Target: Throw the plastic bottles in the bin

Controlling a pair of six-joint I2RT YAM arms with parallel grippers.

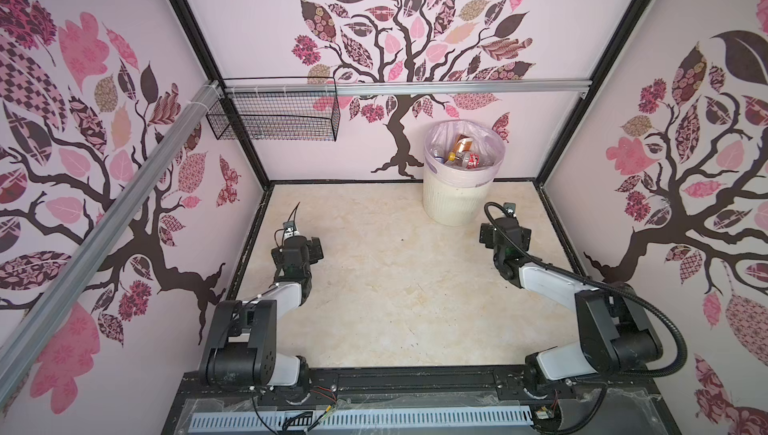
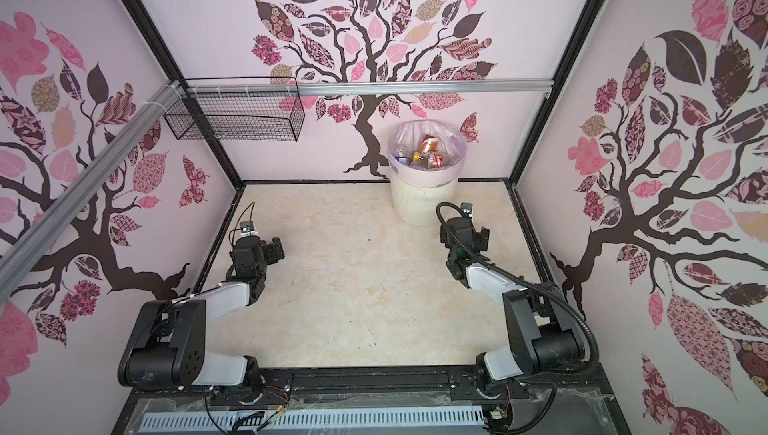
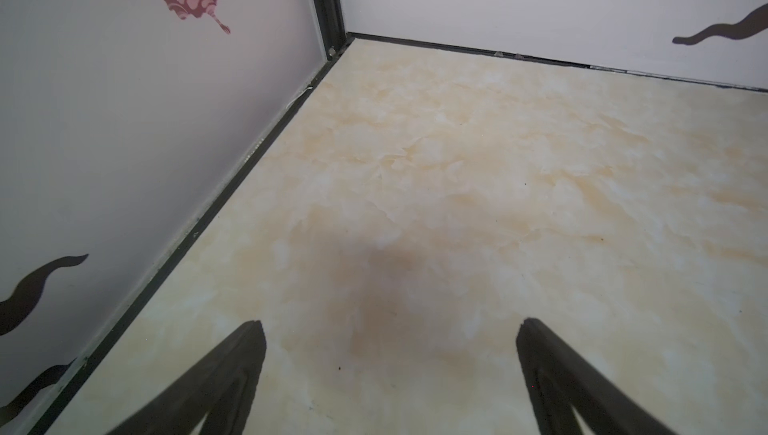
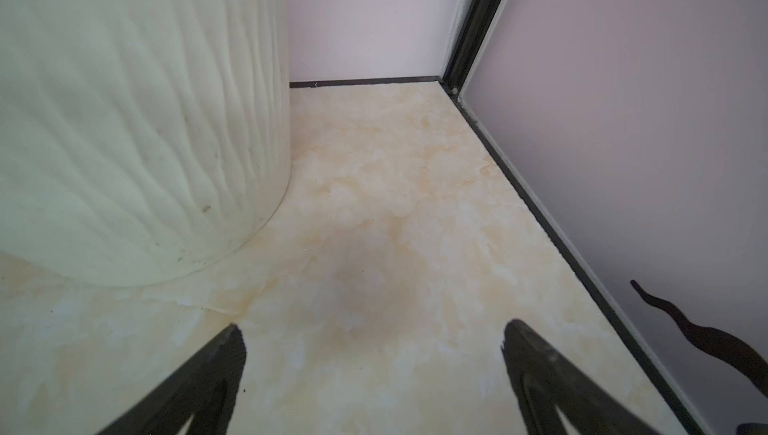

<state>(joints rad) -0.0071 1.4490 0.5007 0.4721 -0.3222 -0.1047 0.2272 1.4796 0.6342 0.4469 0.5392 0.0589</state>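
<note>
The bin (image 1: 457,200) (image 2: 422,204) is a cream ribbed wastebasket with a pale pink liner, standing at the back wall right of centre. The plastic bottles (image 1: 461,154) (image 2: 426,155) lie piled inside it, clear ones with red, blue and brown labels showing. None shows on the marbled floor (image 1: 395,279). My left gripper (image 1: 305,246) (image 3: 390,329) hangs open over bare floor near the left wall, nothing between its fingers. My right gripper (image 1: 505,231) (image 4: 374,331) is open and empty too, low beside the bin's wall (image 4: 145,121).
A black wire basket (image 1: 274,115) (image 2: 237,115) hangs from the aluminium rail (image 1: 457,88) at the back left. Patterned walls close in the floor on three sides, with black frame strips along their base.
</note>
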